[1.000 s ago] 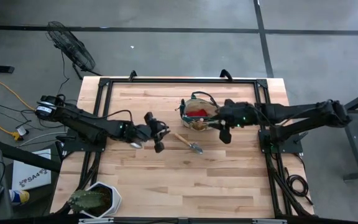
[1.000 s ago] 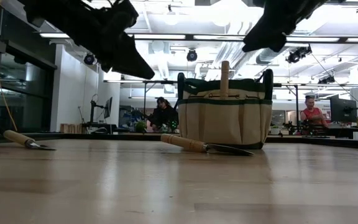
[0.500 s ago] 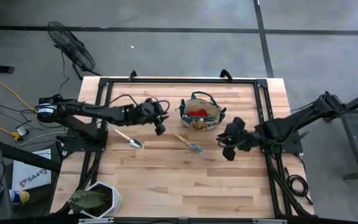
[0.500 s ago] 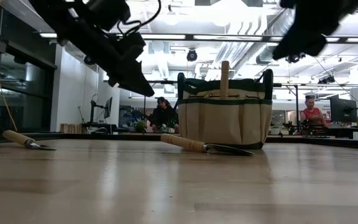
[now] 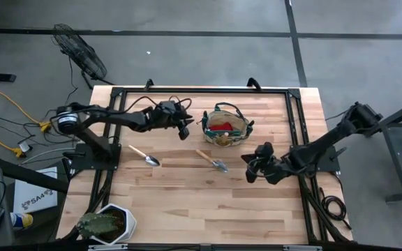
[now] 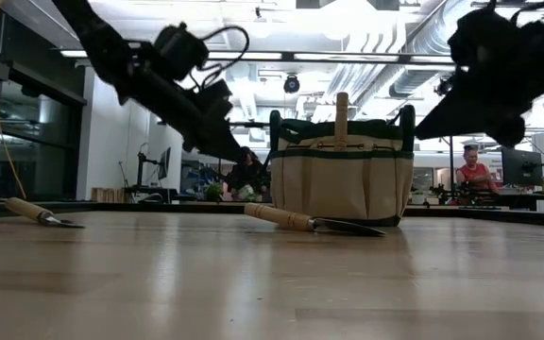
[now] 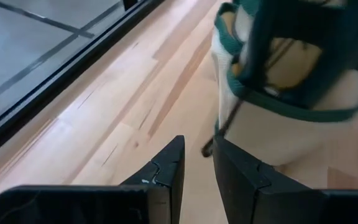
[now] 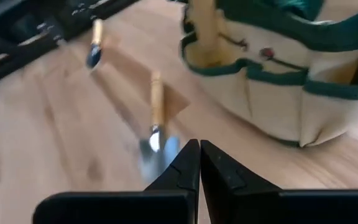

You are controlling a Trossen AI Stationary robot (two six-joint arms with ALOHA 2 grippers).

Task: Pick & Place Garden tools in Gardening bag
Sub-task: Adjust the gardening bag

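Mid-task, between grabs. Khaki fabric gardening bag with dark green trim (image 5: 225, 129) sitting toward the table's far edge, wooden handle and red lump already inside. Two wooden-handled metal trowels left out: one (image 5: 211, 160) just in front of the bag, other (image 5: 144, 155) off to its left. Next up, probably dropping onto the nearer one. Right gripper (image 5: 251, 169) near it, fingers pinched together, empty. Left gripper (image 5: 185, 130) beside the bag, barely parted, also empty.
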